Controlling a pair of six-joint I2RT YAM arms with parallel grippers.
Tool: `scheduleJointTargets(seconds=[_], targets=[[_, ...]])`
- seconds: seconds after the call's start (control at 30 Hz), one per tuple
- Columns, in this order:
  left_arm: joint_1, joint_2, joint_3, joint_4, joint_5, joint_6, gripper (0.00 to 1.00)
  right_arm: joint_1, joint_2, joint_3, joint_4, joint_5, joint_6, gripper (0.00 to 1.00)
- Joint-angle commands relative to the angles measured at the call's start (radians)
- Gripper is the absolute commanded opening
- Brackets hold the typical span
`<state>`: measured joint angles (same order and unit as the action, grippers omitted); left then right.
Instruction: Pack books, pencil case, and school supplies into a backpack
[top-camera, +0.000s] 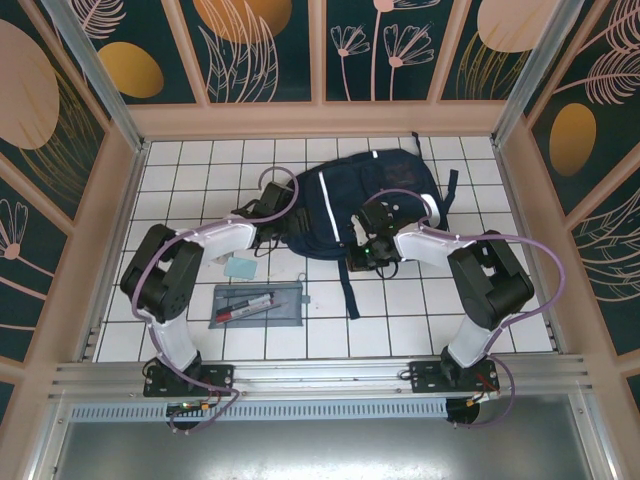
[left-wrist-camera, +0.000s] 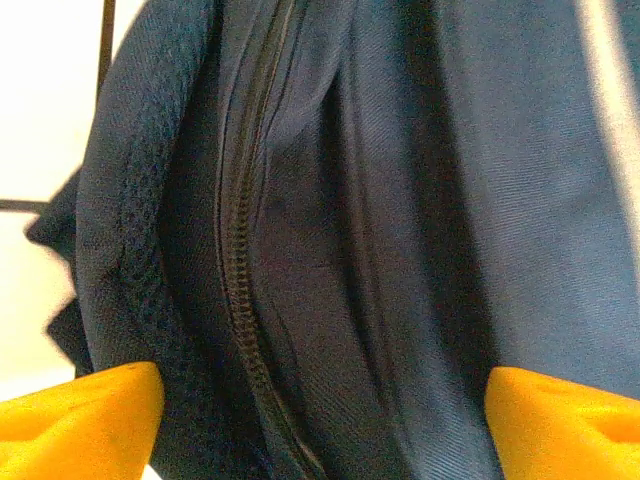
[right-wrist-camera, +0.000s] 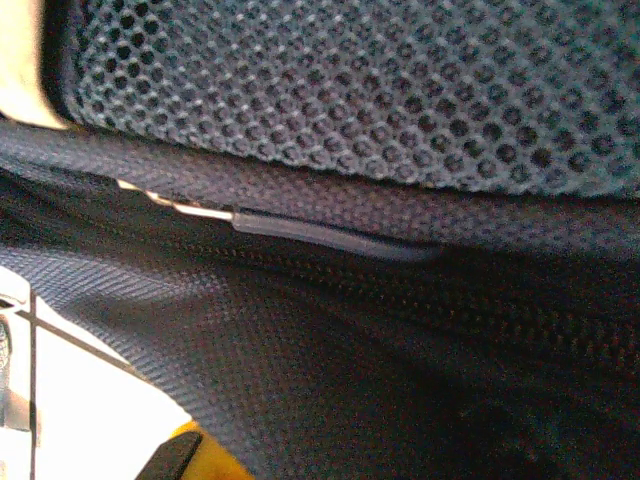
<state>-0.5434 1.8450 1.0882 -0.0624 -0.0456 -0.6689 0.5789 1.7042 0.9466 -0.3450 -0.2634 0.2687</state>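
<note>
The navy backpack (top-camera: 335, 195) lies flat at the middle back of the tiled table. My left gripper (top-camera: 268, 215) is at its left side. In the left wrist view its yellow fingers (left-wrist-camera: 80, 415) stand wide apart, with a thick fold of the backpack (left-wrist-camera: 330, 250) and its zipper (left-wrist-camera: 235, 270) filling the gap. My right gripper (top-camera: 375, 248) is shut and pressed against the backpack's lower right edge, near a zipper pull (right-wrist-camera: 330, 238). The grey pencil case (top-camera: 258, 303) and a pale blue-green square (top-camera: 240, 267) lie on the tiles in front. The books are out of view.
A dark strap (top-camera: 348, 290) trails from the backpack toward the near edge. Wooden walls (top-camera: 320, 120) close in the table on three sides. Open tiles (top-camera: 420, 320) lie at the front right.
</note>
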Motion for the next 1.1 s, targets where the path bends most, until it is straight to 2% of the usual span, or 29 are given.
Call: scheduleJointTargets(seconds=[0.0,0.13,0.27,0.47,0.6,0.7,0.83,1.07], targets=[[-0.005,0.062,-0.055,0.057,0.128,-0.057,0.56,-0.004,-0.038,0.003,0.074,-0.042,0.01,0.0],[-0.007,0.11,-0.109,0.193,0.26,-0.141,0.25,0.035,-0.015,0.027,0.112,-0.116,0.013,0.0],[-0.026,0.111,-0.125,0.293,0.315,-0.222,0.09,0.105,0.079,0.144,0.073,-0.138,-0.001,0.0],[-0.068,0.075,-0.122,0.342,0.318,-0.279,0.09,0.156,0.149,0.279,0.106,-0.207,0.007,0.0],[-0.079,0.043,-0.152,0.398,0.33,-0.331,0.09,0.183,0.212,0.375,0.026,-0.16,-0.03,0.0],[-0.08,0.009,-0.154,0.364,0.283,-0.306,0.1,0.174,0.203,0.337,0.009,-0.113,-0.027,0.0],[-0.079,-0.008,-0.144,0.328,0.219,-0.282,0.15,0.143,0.114,0.216,0.049,-0.073,0.036,0.01],[-0.065,0.03,-0.047,0.312,0.141,-0.268,0.3,0.086,-0.054,0.056,0.064,-0.029,0.122,0.56]])
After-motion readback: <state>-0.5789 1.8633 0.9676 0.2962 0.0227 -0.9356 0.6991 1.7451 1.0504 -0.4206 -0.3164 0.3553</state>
